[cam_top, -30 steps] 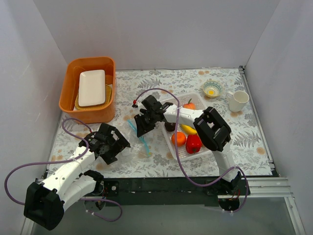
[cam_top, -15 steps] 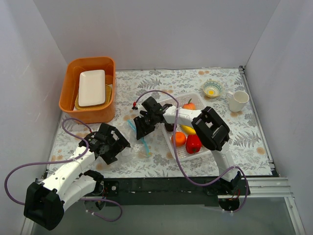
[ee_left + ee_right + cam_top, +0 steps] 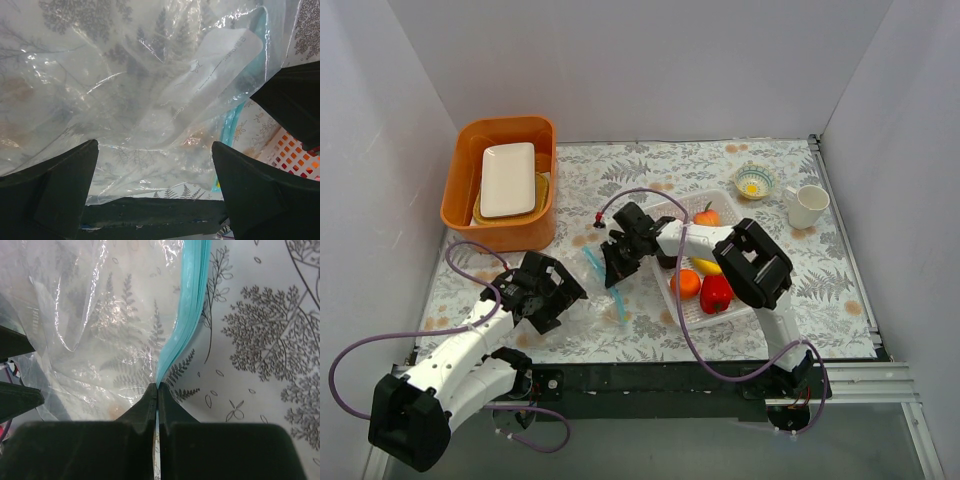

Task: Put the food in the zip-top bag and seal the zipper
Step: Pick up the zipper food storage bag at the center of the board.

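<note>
The clear zip-top bag (image 3: pixel 582 305) lies crumpled on the patterned table between my grippers, and I see no food in it. It fills the left wrist view (image 3: pixel 150 85). Its light blue zipper (image 3: pixel 602 277) runs along the mouth. My right gripper (image 3: pixel 158 386) is shut on the zipper (image 3: pixel 189 310), pinching the strip; in the top view it (image 3: pixel 616 268) is at the bag's right side. My left gripper (image 3: pixel 552 297) is wide open at the bag's left edge, with the bag between and beyond its fingers (image 3: pixel 65 175). The food, an orange (image 3: pixel 685 283), a red pepper piece (image 3: pixel 716 293) and a banana (image 3: pixel 706 266), lies in the white basket (image 3: pixel 724 203).
An orange bin (image 3: pixel 460 185) holding a white plate (image 3: pixel 508 178) stands at the back left. A small bowl (image 3: pixel 753 182) and a white mug (image 3: pixel 808 205) stand at the back right. The table's black front edge (image 3: pixel 150 215) runs just below the bag.
My right gripper has slid a little toward the near edge along the blue zipper strip and has now shut on it. The left gripper has barely moved.
</note>
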